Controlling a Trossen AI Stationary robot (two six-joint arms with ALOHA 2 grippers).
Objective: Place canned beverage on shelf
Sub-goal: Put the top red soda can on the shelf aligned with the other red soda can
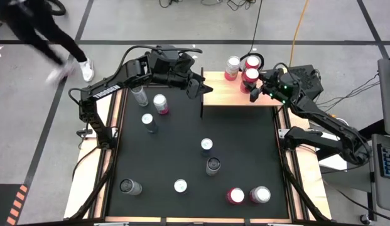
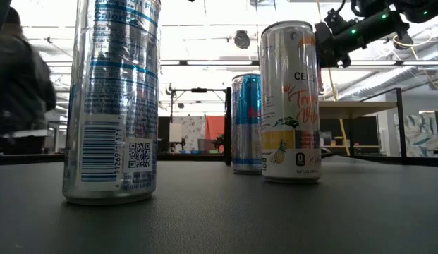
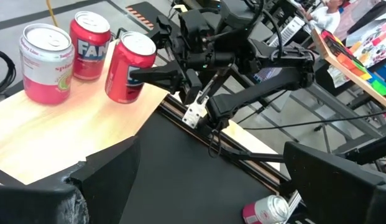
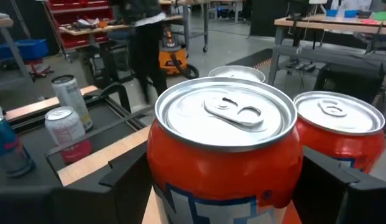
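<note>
Red alu can (image 1: 249, 77) w/ right jaws on light-wood shelf (image 1: 232, 95).

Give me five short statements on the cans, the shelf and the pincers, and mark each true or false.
1. The right pincer grips a red aluminium can over the light-wood shelf. True.
2. Five cans stand on the shelf. False: only two others, a red Fanta can and a pink-and-white can.
3. The left pincer holds a can. False: it is open and empty.
4. Cans remain on the black table mat. True.
5. The gripped can lies sideways. False: it is roughly upright.
</note>
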